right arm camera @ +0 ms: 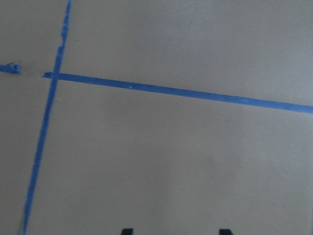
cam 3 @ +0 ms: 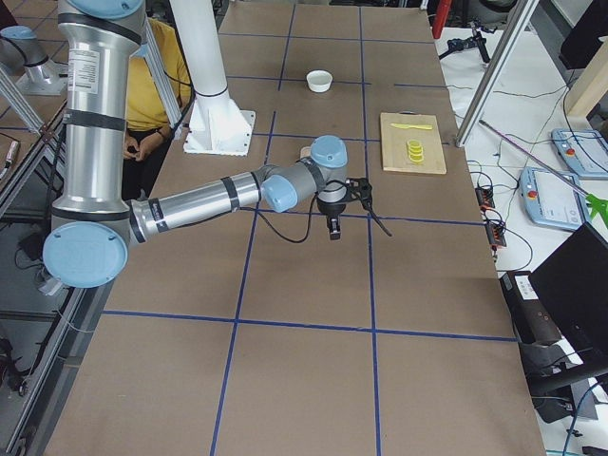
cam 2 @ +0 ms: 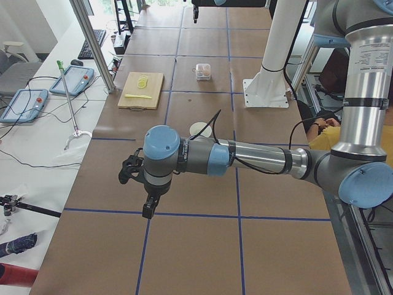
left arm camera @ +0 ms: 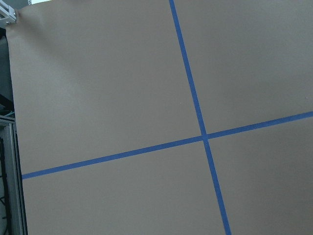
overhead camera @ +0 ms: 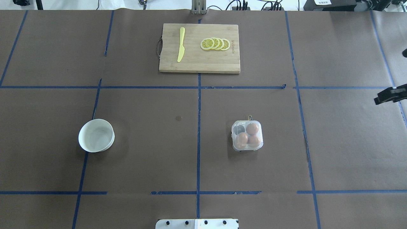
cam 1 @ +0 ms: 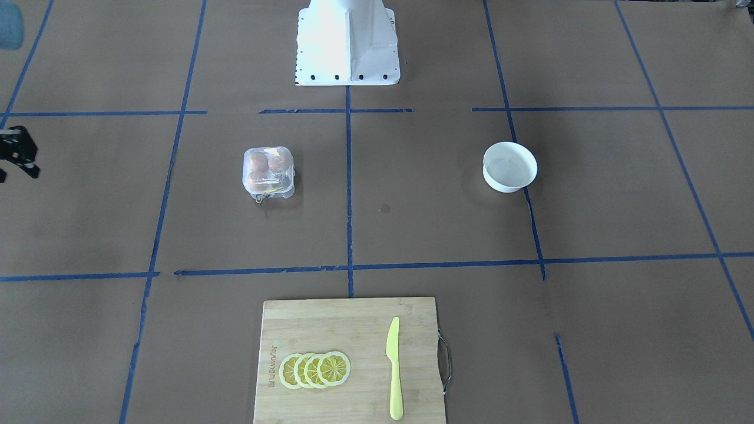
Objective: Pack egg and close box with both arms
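The clear box (overhead camera: 247,135) stands on the table right of centre with its lid down; it also shows in the front view (cam 1: 268,172). Three orange-brown eggs (overhead camera: 252,128) lie inside, and one cup looks dark and empty. My right gripper (overhead camera: 386,97) hangs at the table's far right edge, well away from the box, and also shows in the front view (cam 1: 15,156). In the right wrist view its fingertips (right arm camera: 127,231) stand apart, open and empty. My left gripper (cam 2: 130,172) shows only in the exterior left view, over bare table; I cannot tell whether it is open.
A round white bowl (overhead camera: 96,135) stands on the left half. A wooden cutting board (overhead camera: 197,63) at the far edge holds a yellow knife (overhead camera: 181,44) and lemon slices (overhead camera: 215,44). The white base block (overhead camera: 197,223) is at the near edge.
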`<state>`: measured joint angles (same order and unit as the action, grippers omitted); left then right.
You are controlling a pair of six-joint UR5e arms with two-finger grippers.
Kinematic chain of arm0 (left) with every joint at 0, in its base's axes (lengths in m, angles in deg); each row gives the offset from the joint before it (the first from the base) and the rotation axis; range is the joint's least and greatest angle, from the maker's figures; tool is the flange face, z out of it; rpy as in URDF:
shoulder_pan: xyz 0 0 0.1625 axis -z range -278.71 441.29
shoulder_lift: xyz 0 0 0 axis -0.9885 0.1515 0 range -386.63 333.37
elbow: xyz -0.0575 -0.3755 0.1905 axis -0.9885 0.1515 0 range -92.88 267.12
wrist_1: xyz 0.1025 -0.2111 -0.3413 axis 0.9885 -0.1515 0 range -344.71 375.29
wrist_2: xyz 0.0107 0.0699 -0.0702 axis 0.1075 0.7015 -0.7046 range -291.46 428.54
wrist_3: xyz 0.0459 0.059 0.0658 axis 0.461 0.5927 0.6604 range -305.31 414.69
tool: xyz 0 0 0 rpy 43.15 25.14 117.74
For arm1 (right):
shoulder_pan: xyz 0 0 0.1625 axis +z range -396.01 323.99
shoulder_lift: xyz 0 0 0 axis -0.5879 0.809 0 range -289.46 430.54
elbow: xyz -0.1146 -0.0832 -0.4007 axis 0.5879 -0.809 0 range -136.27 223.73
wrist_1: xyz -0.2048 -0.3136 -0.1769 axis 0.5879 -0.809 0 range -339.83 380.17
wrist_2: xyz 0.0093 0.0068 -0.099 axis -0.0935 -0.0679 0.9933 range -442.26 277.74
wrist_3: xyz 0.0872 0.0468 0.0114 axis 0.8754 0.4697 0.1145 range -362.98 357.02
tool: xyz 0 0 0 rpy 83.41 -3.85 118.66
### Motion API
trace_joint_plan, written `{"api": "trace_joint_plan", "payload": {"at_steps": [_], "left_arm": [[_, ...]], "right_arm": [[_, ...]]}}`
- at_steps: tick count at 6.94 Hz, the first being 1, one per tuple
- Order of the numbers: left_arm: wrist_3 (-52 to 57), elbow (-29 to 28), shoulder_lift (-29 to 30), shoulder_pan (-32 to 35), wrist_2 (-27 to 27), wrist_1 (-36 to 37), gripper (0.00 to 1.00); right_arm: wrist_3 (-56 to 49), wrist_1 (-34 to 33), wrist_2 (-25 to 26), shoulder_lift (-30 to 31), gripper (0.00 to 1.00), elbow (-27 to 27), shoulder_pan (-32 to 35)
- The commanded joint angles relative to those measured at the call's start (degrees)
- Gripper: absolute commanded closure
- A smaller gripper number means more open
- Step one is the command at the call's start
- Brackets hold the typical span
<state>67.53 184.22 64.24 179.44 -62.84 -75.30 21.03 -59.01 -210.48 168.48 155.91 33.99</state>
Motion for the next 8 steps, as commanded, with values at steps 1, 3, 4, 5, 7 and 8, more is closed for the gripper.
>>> {"api": "trace_joint_plan", "payload": {"at_steps": [1, 3, 4, 5, 7, 8], "left_arm": [[0.1, 0.1, -0.2, -0.1, -0.2, 0.3, 0.00], [0.0, 0.0, -0.2, -0.1, -0.1, 0.6, 0.00], [0.0, -0.1, -0.6, -0.1, -0.1, 0.5, 0.00], [0.1, 0.1, -1.0, -0.1, -0.1, 0.4, 0.00], [0.1, 0.0, -1.5, -0.1, -0.1, 0.2, 0.00], [0.1, 0.0, -1.9, -0.1, -0.2, 0.2, 0.00]], "right_arm": [[-11.1, -6.6, -1.3, 4.5, 0.00, 0.0, 9.8], [-13.2, -6.6, -1.3, 9.8, 0.00, -0.1, 12.5], [-13.2, -6.7, -1.0, 10.9, 0.00, -0.4, 12.6], [-13.2, -7.1, -1.3, 11.4, 0.00, -1.3, 13.1], [-13.2, -7.0, -0.9, 11.7, 0.00, -1.3, 13.7], [-12.8, -7.1, -1.0, 11.7, 0.00, -1.5, 13.7]]}}
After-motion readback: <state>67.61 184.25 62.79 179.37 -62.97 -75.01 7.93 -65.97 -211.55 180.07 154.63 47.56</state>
